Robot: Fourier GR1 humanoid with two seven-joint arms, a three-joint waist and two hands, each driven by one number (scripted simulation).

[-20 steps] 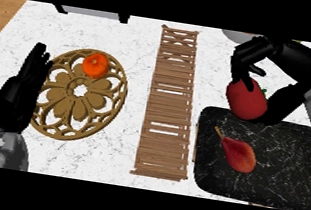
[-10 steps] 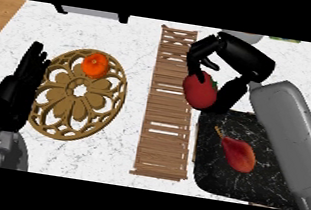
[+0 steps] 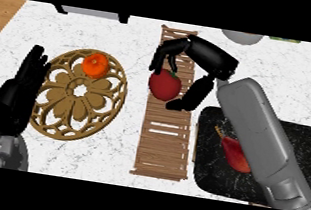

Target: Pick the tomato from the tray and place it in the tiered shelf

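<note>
My right hand [image 3: 199, 58] curls its fingers around the red tomato [image 3: 164, 85], held above the slatted wooden tiered shelf [image 3: 165, 133]. The dark tray [image 3: 302, 141] lies to the right, bearing one red item [image 3: 235, 153]. My left hand [image 3: 17, 94] rests open beside the ornate trivet [image 3: 78, 93].

Right forearm [image 3: 268, 144] hides part of tray [image 3: 208, 170] — red item [image 3: 235, 154] half covered.

Light is bright and even across the white worktop [image 3: 280, 85], with no glare. Shadows are faint, only a soft darkening beneath the wooden shelf [image 3: 165, 129] at lower centre.
</note>
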